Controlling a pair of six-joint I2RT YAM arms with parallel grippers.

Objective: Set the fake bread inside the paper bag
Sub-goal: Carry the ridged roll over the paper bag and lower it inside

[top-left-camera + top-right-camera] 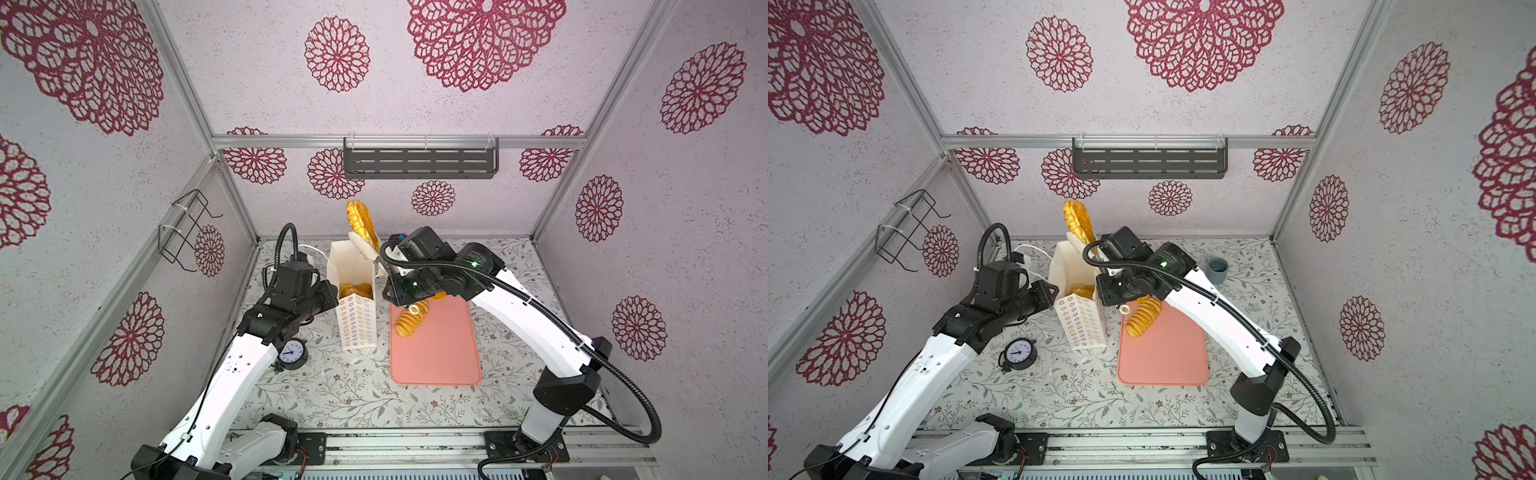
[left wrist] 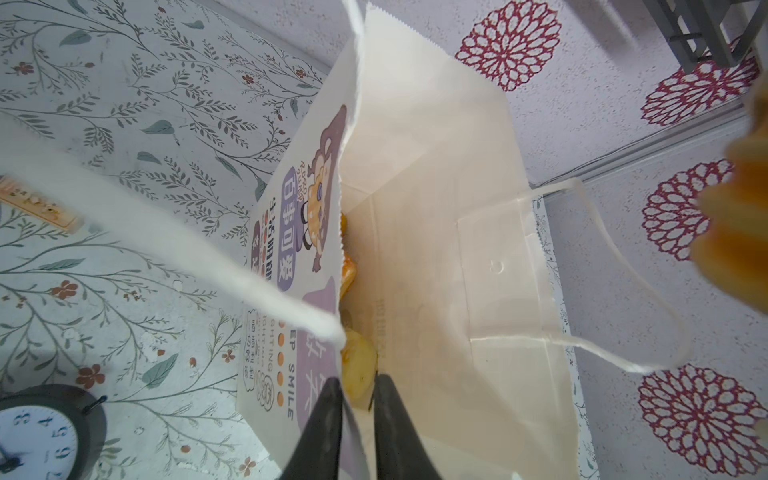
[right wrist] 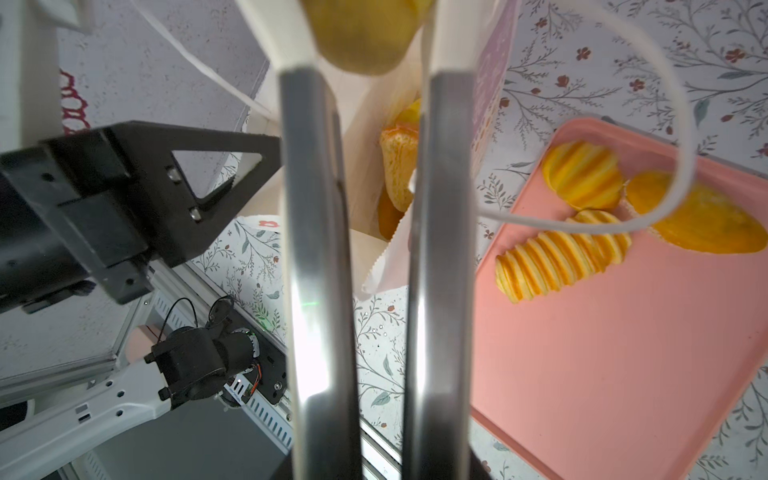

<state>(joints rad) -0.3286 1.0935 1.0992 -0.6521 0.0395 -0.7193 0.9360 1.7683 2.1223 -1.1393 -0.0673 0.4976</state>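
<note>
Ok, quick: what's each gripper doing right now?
Left gripper: jaws nearly shut astride one wall of the paper bag; a firm pinch cannot be told.
Right gripper: closed on tongs that clamp a long bread.

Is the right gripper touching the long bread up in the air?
Not touching. The right wrist view shows the right gripper's tongs squeezing the long bread between their white tips, with no gap on either side.

top views look down from high; close wrist views share the paper bag (image 2: 436, 187)

Robot lab booth, aluminium frame (image 1: 399, 142), wallpapered panels (image 1: 257, 75) (red rosettes), mounting rail (image 1: 415, 446)
</note>
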